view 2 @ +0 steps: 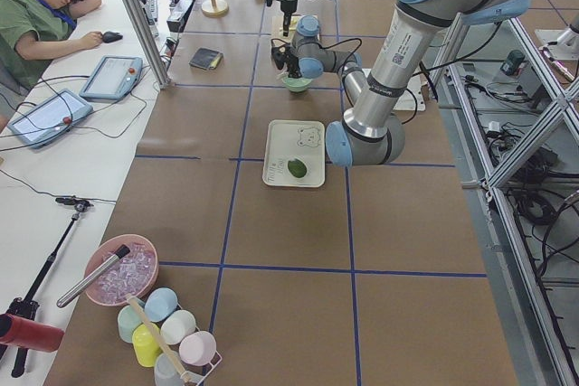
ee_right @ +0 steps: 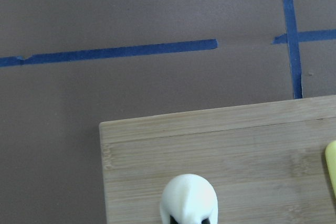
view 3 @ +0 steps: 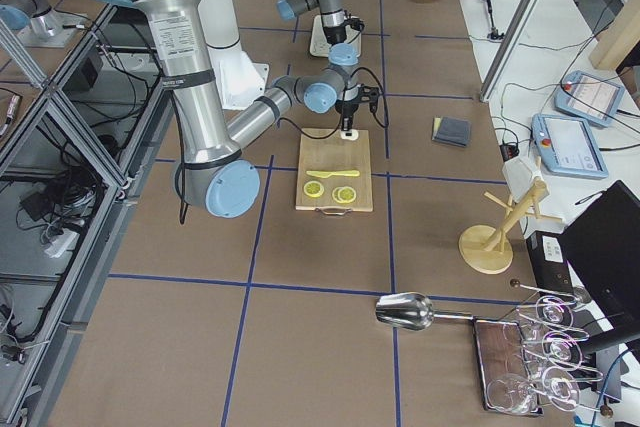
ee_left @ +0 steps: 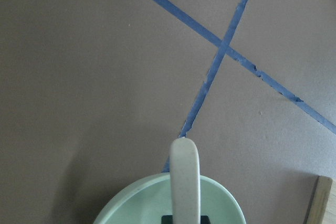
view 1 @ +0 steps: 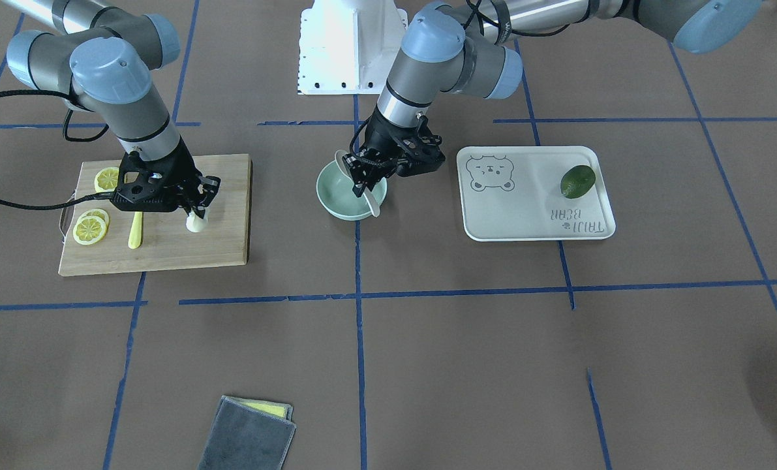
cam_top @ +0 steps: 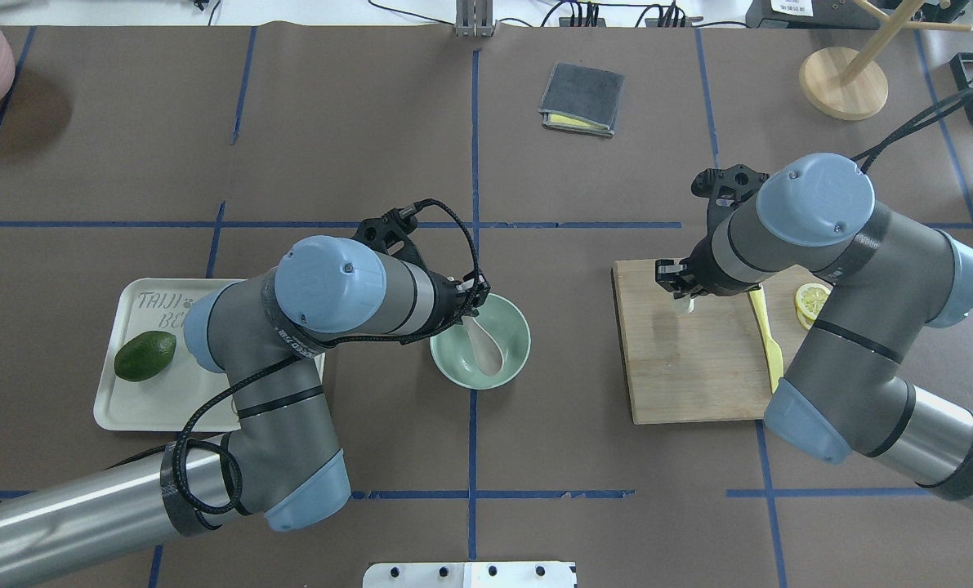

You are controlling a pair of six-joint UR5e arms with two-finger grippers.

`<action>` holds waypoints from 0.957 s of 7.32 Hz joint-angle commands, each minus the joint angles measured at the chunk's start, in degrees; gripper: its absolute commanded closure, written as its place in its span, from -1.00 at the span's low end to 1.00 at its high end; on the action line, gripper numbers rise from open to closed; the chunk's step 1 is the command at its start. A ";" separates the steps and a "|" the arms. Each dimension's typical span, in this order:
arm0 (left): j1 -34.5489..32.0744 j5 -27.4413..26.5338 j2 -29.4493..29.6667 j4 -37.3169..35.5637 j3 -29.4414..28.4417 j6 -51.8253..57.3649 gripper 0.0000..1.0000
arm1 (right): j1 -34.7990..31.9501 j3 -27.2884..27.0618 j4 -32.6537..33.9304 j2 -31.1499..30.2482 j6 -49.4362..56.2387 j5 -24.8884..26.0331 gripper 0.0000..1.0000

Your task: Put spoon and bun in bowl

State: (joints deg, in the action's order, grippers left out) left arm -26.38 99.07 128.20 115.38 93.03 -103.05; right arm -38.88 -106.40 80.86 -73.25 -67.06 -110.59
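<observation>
Overhead exterior: spoon (cam_top: 486, 347) is pinched by left hand (cam_top: 470, 309) over bowl (cam_top: 519, 322); bun (cam_top: 687, 305) is pinched by right hand (cam_top: 685, 294) at cutting board (cam_top: 682, 367), bowl well apart to its left.

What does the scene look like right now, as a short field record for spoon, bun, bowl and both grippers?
spoon: held in the left gripper, scoop above the bowl
bun: between the right gripper fingers, at the cutting board; not in the bowl
bowl: upright, still empty
progress: neither item released yet
</observation>
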 commanded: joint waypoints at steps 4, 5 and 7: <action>-4.98 2.08 -0.32 -1.20 1.00 4.94 -1.00 | 0.03 -0.83 0.35 2.93 -0.79 -0.07 0.87; -7.34 4.44 -0.84 -5.03 2.66 9.40 -1.00 | 0.38 -0.92 0.44 3.90 -0.88 -0.07 0.87; -11.04 5.70 -4.86 -15.93 11.42 23.62 -1.00 | 3.52 -0.83 0.61 8.98 -6.46 0.19 0.85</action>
State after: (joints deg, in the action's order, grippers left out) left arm -35.21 104.03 125.90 105.16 99.45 -87.48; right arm -37.39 -107.31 81.36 -67.30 -69.63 -110.56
